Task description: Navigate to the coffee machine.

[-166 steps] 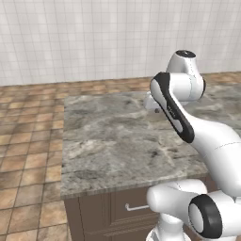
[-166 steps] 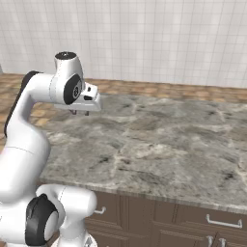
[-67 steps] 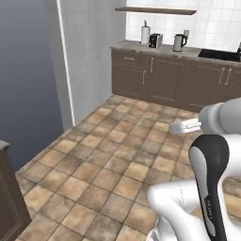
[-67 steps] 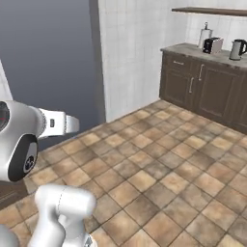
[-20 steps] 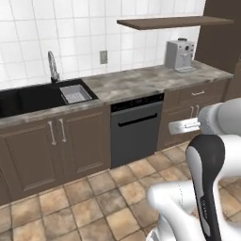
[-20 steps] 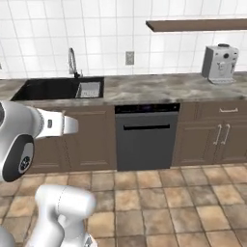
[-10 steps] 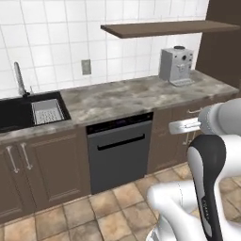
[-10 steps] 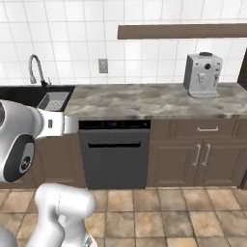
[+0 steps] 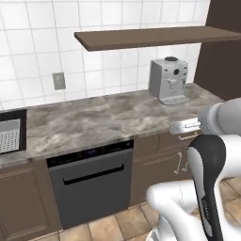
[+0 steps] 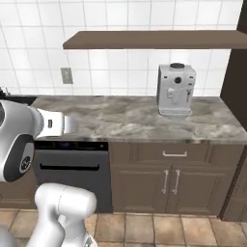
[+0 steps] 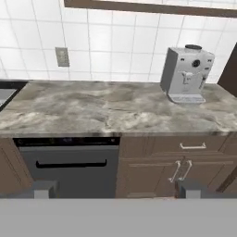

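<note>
The coffee machine (image 9: 168, 80) is a boxy silver appliance with a round black cap and a black front knob. It stands on the marble counter (image 9: 94, 122) at the right end, under a wooden shelf. From the right base view the coffee machine (image 10: 176, 89) sits right of centre, and in the hand view the coffee machine (image 11: 186, 74) is at the upper right. My gripper (image 11: 116, 190) is held out in front of the counter, well short of it. It is open, its two fingertips (image 11: 44, 189) far apart with nothing between them.
A black dishwasher (image 9: 92, 181) is set under the counter, with brown cabinet doors (image 10: 171, 181) below the machine. A tall dark cabinet (image 9: 223, 47) closes the counter's right end. The sink (image 9: 12, 134) edge shows at far left, and a wall outlet (image 9: 59, 80) on the tiles.
The base has driven, so the whole scene shifted: the sink has slid off to the left, and the coffee machine and counter now appear nearer and more central.
</note>
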